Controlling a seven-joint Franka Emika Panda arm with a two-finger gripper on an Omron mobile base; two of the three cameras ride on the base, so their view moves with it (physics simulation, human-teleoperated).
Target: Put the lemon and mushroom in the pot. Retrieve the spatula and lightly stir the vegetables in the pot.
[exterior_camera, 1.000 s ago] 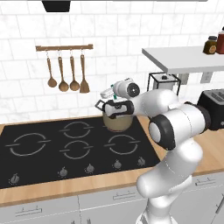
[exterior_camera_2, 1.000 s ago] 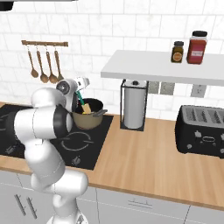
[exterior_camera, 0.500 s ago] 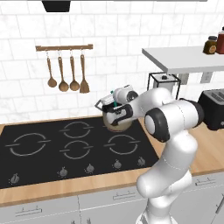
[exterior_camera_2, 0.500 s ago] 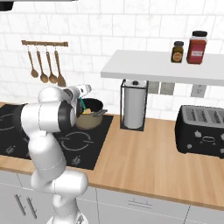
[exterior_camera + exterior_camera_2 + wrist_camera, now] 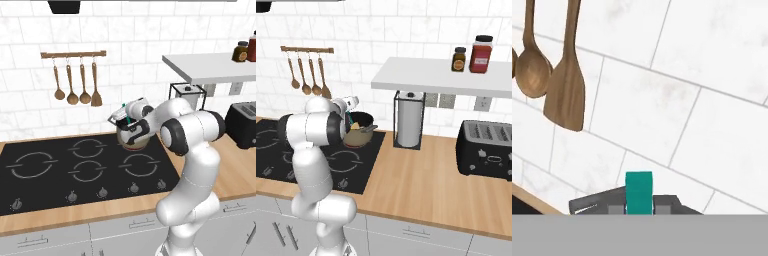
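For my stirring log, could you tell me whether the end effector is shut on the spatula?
Yes: the end effector is shut, clamping the spatula's teal handle.

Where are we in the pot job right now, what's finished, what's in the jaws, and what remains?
Done, as far as visible: something yellow, likely the lemon, lies in the pot; the mushroom cannot be made out. In hand: the gripper is shut on the spatula, its teal handle between the jaws, held over the pot on the stove. Left: stirring the vegetables lightly.

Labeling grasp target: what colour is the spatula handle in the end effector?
Teal; the spatula handle shows best in the hand view.
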